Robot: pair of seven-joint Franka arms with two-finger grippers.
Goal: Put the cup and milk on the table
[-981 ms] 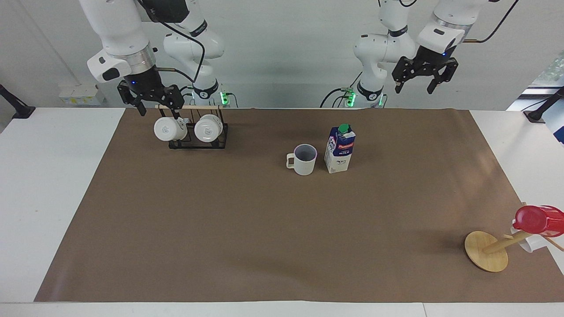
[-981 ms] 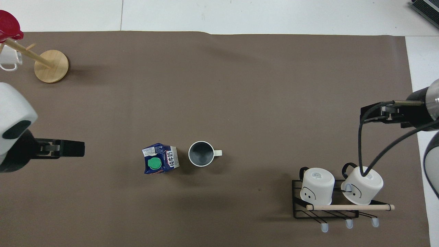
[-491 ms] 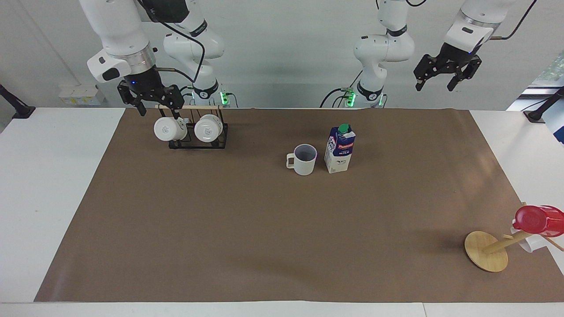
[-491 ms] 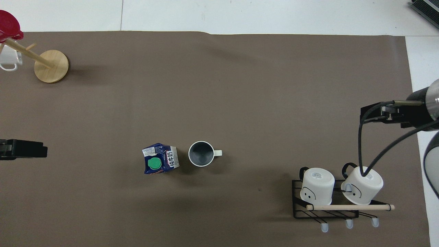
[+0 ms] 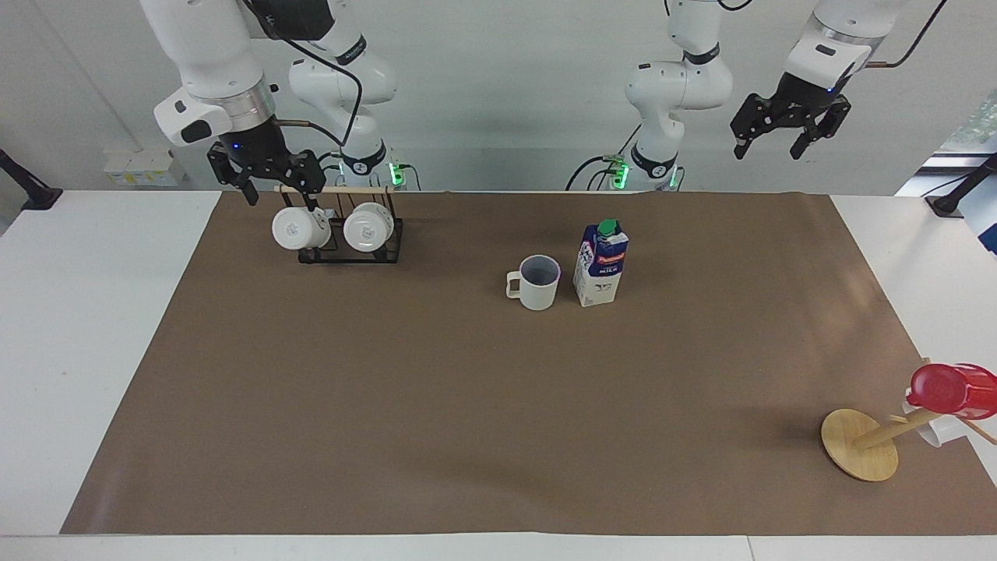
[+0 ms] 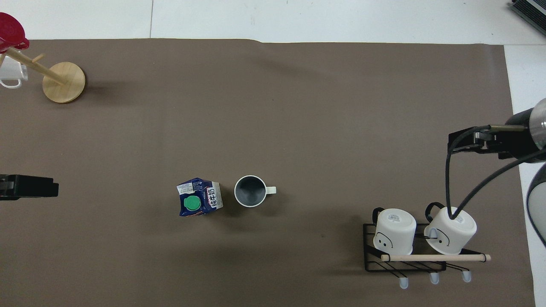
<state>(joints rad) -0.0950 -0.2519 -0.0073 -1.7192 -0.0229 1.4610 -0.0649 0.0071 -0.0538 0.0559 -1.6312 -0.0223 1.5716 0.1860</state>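
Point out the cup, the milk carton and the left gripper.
cup (image 5: 538,290), facing view, on its outer wall.
milk carton (image 5: 600,273), facing view, on its front face below the red band.
left gripper (image 5: 782,148), facing view, midway between its fingertips, up in the air.

Matt brown paper sheet (image 5: 467,405); smooth ceramic cup (image 5: 537,282); printed carton milk (image 5: 600,263); wooden disc (image 5: 859,444); glossy red cup (image 5: 952,389)

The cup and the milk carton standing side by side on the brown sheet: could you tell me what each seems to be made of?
The cup looks like glazed ceramic: a smooth cream-white wall, a dark grey inside and a thick squarish handle. The milk carton looks like coated paperboard, with folded gable top and printed blue-and-white faces; its green screw cap is probably plastic.
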